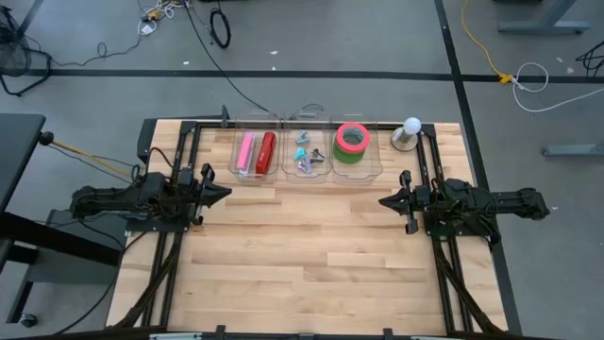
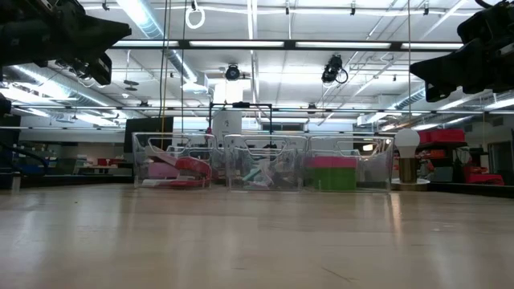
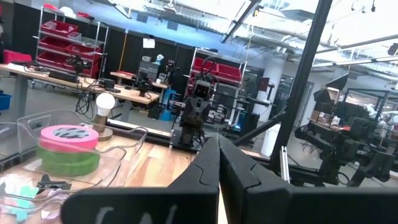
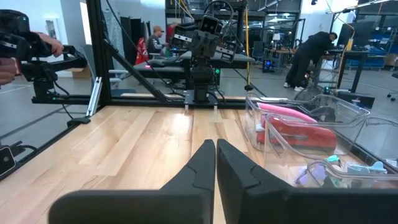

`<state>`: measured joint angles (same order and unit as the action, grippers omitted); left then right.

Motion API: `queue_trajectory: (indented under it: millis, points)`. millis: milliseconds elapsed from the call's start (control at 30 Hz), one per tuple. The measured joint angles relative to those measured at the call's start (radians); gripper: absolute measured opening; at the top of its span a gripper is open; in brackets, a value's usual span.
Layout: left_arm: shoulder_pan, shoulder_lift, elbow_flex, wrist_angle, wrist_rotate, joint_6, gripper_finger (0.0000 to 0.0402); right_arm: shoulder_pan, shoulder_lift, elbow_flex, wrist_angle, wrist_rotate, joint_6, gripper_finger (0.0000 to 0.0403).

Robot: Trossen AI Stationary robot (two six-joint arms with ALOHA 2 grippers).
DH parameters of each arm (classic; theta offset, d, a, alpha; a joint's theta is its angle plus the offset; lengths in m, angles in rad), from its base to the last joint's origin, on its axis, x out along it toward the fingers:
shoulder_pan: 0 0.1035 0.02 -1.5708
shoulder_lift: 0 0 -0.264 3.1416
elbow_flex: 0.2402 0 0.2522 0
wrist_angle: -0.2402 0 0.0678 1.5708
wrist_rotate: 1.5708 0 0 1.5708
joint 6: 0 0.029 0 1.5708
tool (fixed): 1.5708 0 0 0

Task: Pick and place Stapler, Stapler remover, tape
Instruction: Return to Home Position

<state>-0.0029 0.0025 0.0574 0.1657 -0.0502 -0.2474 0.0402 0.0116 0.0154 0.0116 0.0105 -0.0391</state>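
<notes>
Three clear bins stand in a row at the table's far edge. The left bin (image 1: 254,156) holds a pink stapler (image 1: 245,152) and a red stapler (image 1: 267,152). The middle bin (image 1: 307,154) holds several small staple removers (image 1: 306,157). The right bin (image 1: 355,151) holds the red tape roll (image 1: 352,138) stacked on the green roll (image 1: 351,155). My left gripper (image 1: 226,194) is shut and empty above the table's left side. My right gripper (image 1: 382,201) is shut and empty above the right side.
A white bulb on a round metal base (image 1: 409,133) stands at the far right, beside the tape bin. Black frame rails (image 1: 179,161) run along the table's left, right and far edges. The wood between the two arms (image 1: 302,246) lies bare. People show in the room beyond.
</notes>
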Motion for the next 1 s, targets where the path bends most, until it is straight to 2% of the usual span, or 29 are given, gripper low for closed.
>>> queue_trajectory:
  millis: [233, 333, 600, 1000]
  points:
    - [0.0, 0.001, 0.0, 0.001, 0.002, -0.003, 0.0, 0.0, 0.0, 0.0, 0.0, 0.0, 0.0, 0.0018]
    - [0.0, 0.002, -0.044, 0.083, 0.008, -0.012, 0.0, 0.0, 0.0, 0.0, 0.0, 0.0, 0.0, 0.0018]
    - [0.0, 0.029, -0.048, 0.099, 0.018, -0.047, 0.0, 0.0, 0.0, 0.0, 0.0, 0.0, 0.0, 0.0018]
    - [0.0, 0.028, -0.048, -0.021, 0.02, -0.018, 0.0, 0.0, 0.0, 0.0, 0.0, 0.0, 0.0, 0.0018]
